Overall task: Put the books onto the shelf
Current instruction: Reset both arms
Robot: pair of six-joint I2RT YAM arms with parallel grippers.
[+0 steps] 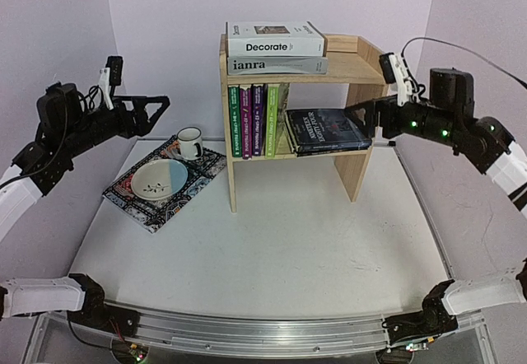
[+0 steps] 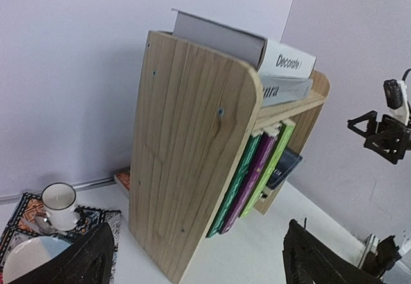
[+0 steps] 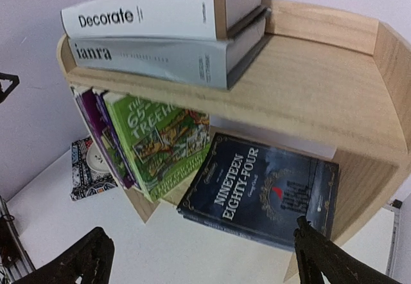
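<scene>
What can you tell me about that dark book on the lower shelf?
The dark book is navy with an ornate pale border, the title Nineteen Eighty-Four and a small red mark. It lies flat, cover up, on the lower board of the pine shelf, apparently atop another dark volume, one corner overhanging the front, beside the upright green book.

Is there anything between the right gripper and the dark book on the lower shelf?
Nothing visible. The open right gripper faces the dark book directly; the green book and the side panel flank it, off the path.
</scene>
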